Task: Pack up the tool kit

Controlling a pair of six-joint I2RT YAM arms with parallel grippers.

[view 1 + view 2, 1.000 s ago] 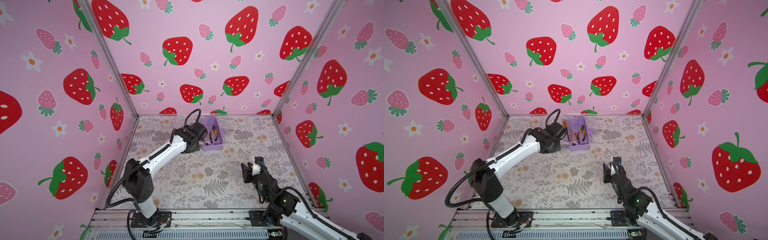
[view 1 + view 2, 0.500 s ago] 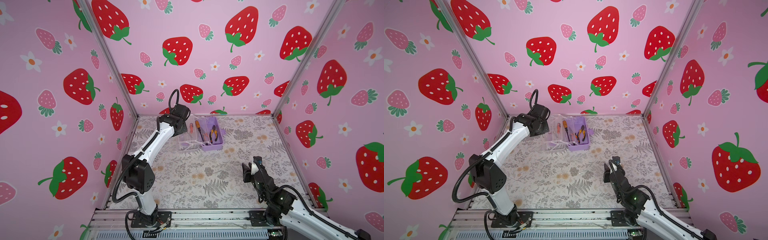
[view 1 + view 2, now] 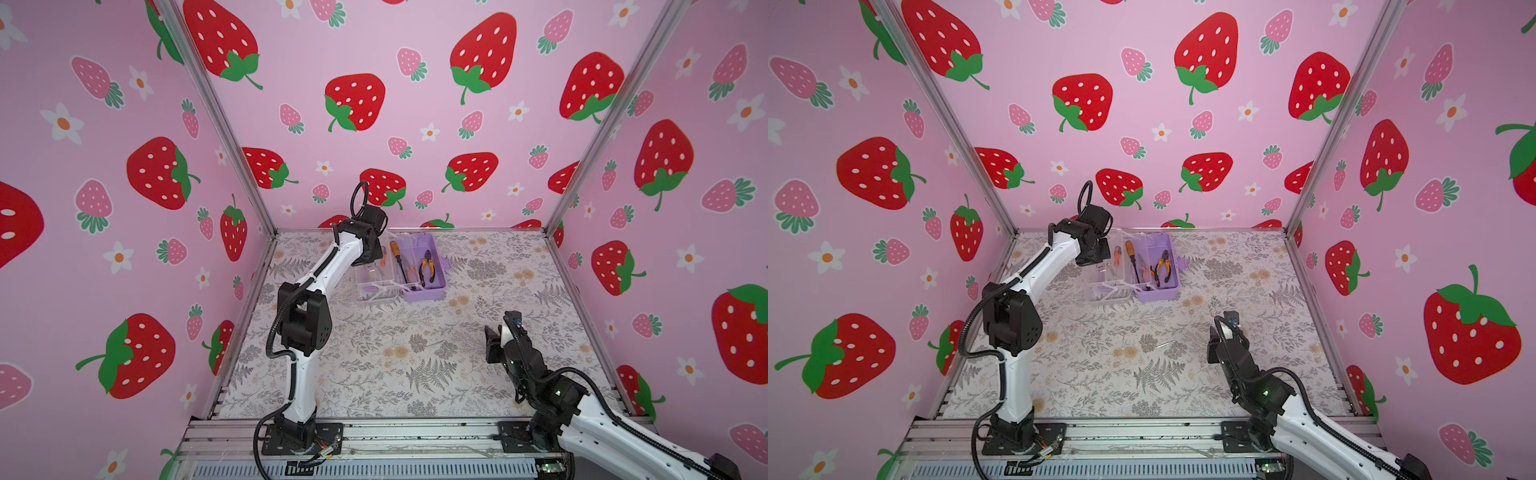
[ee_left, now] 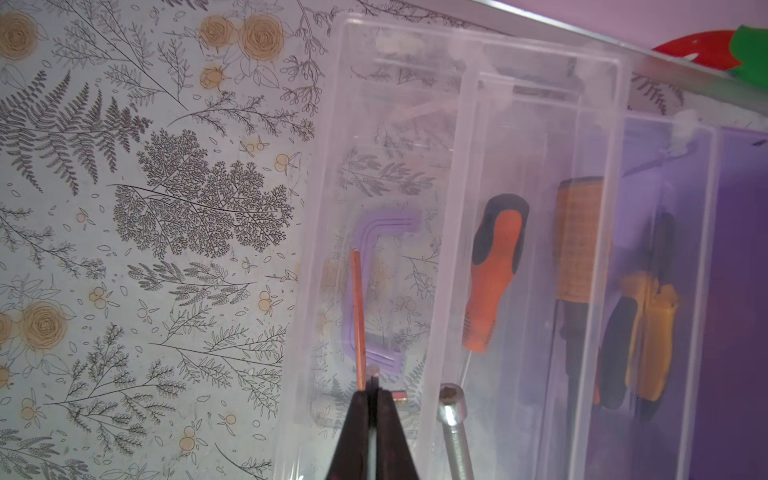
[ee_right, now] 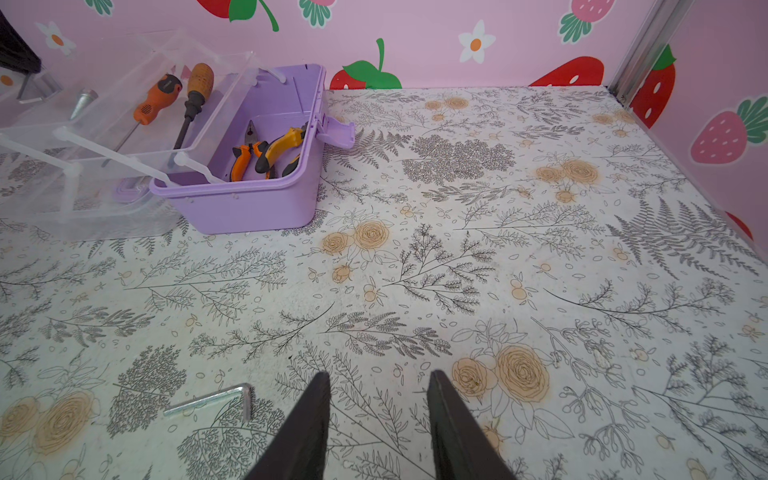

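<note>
The lilac box (image 3: 424, 291) (image 3: 1158, 294) (image 5: 249, 208) stands open at the back of the table. Orange-handled pliers (image 3: 427, 268) (image 5: 274, 151) lie inside it. Its clear tray and lid (image 3: 374, 286) (image 4: 415, 124) are folded out to the left and hold two screwdrivers (image 3: 1130, 249) (image 5: 199, 81) (image 4: 494, 270). My left gripper (image 4: 372, 390) (image 3: 1100, 262) hangs shut over the clear lid, above the purple handle (image 4: 374, 291). My right gripper (image 5: 378, 378) (image 3: 492, 332) is open and empty, low over the front right of the table. One silver hex key (image 5: 208, 403) (image 3: 436, 343) lies just to its left.
Strawberry-print walls with metal corner posts (image 3: 232, 137) close in the left, back and right. The box's latch (image 5: 336, 133) sticks out on its right side. The floral table top (image 3: 374, 374) runs to the metal rail (image 3: 415, 432) in front.
My left arm has swung back and to the left from over the box, uncovering the clear tray with the screwdrivers. The right arm has hardly moved.
</note>
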